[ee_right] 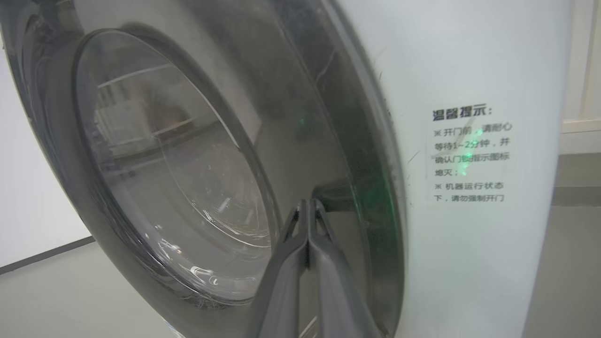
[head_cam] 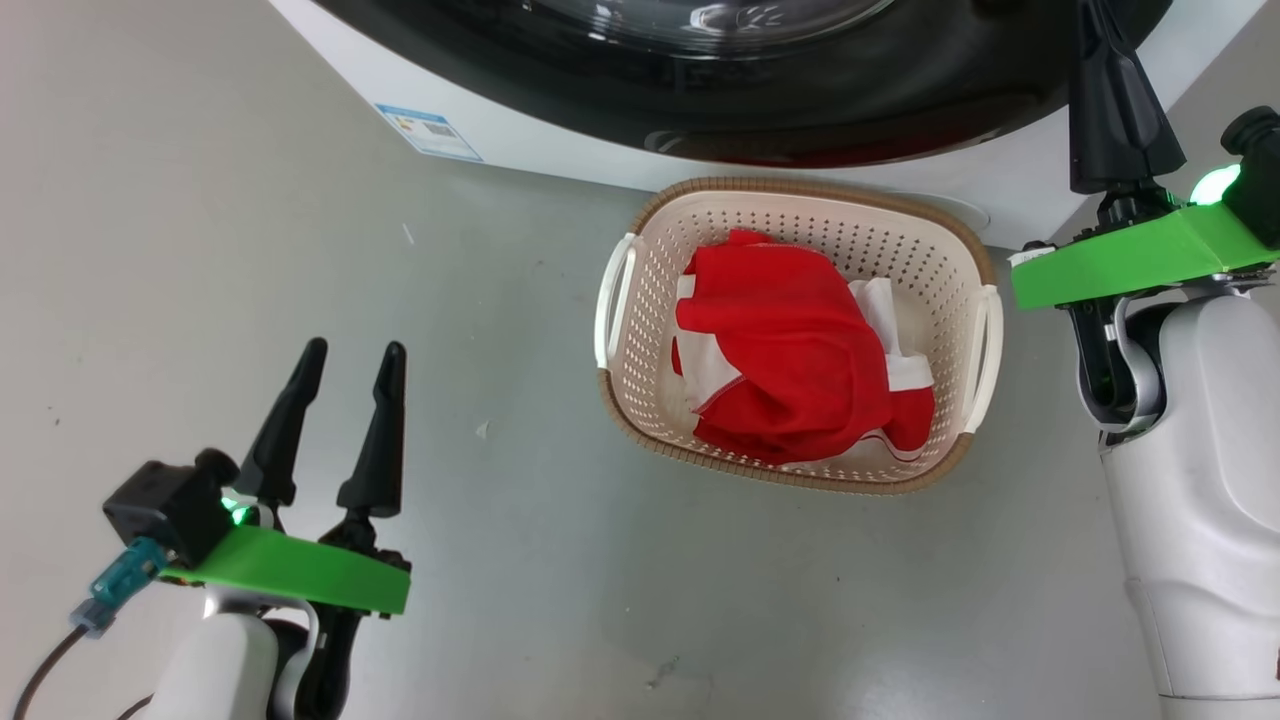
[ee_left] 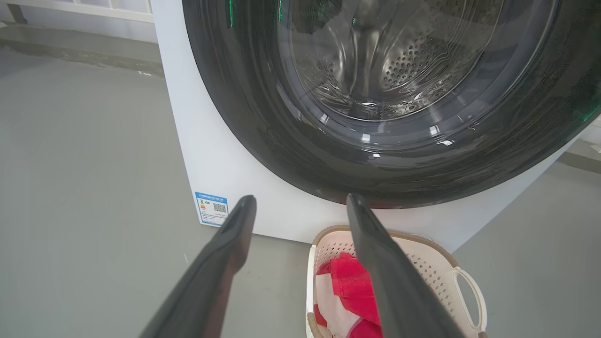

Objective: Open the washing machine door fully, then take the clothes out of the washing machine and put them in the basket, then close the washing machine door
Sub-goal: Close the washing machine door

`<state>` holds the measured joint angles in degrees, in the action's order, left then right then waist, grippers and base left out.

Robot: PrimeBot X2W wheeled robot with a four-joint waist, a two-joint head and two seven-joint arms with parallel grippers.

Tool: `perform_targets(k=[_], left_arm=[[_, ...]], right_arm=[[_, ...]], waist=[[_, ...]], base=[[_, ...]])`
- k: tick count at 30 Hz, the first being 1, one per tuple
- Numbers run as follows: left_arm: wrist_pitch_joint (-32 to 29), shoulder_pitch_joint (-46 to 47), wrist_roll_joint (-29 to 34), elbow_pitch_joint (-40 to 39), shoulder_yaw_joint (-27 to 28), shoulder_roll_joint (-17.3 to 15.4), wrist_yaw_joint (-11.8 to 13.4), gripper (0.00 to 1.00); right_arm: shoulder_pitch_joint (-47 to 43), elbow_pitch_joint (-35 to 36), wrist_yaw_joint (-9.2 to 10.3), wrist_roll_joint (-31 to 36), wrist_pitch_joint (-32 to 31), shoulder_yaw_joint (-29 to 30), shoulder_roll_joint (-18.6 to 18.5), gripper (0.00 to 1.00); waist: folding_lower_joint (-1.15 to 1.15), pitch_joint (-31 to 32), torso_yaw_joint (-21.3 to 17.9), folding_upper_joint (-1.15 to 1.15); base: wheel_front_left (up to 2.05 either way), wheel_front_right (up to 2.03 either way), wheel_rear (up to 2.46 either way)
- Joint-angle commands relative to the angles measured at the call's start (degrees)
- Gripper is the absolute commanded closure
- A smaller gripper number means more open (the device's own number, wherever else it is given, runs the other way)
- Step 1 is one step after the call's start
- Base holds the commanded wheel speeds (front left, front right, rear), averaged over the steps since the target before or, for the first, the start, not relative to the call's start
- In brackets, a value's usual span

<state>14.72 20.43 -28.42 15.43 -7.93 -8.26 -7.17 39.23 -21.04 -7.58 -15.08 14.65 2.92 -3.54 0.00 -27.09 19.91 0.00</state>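
The washing machine door (ee_left: 385, 164) lies against the white front of the washing machine (ee_left: 211, 155), and the steel drum shows through its glass. Red and white clothes (head_cam: 790, 350) lie in the cream basket (head_cam: 800, 190) on the floor just before the machine. My right gripper (ee_right: 307, 206) is shut with nothing in it, and its tips rest at the door's glossy black rim (ee_right: 357, 188) near the right edge; in the head view the right gripper (head_cam: 1095, 30) rises at the upper right. My left gripper (head_cam: 352, 350) hangs open over the floor, left of the basket, holding nothing.
A small blue label (ee_left: 211, 209) sits low on the machine's front. A notice sticker (ee_right: 469, 155) is on the white panel right of the door. Bare grey floor (head_cam: 200, 250) spreads to the left of the basket and in front of it.
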Motion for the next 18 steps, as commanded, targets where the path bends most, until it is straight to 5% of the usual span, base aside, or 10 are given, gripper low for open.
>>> perform_targets(k=[1,18], left_arm=[[0.28,0.90,-0.30,-1.27,1.78,-1.64,-0.32,0.00],[0.28,-0.07,0.27,-0.25,1.82,-2.45,-0.32,0.00]], right_arm=[[1.92,1.45,0.09,0.51,0.35,-0.30,0.67,1.00],[-2.05,0.21,0.09,0.10,0.35,-4.10,0.67,1.00]], waist=[[0.00,-0.27,0.15,0.00],[0.00,3.49,-1.40,0.00]], base=[[0.00,0.00,0.00],[0.00,0.00,0.00]])
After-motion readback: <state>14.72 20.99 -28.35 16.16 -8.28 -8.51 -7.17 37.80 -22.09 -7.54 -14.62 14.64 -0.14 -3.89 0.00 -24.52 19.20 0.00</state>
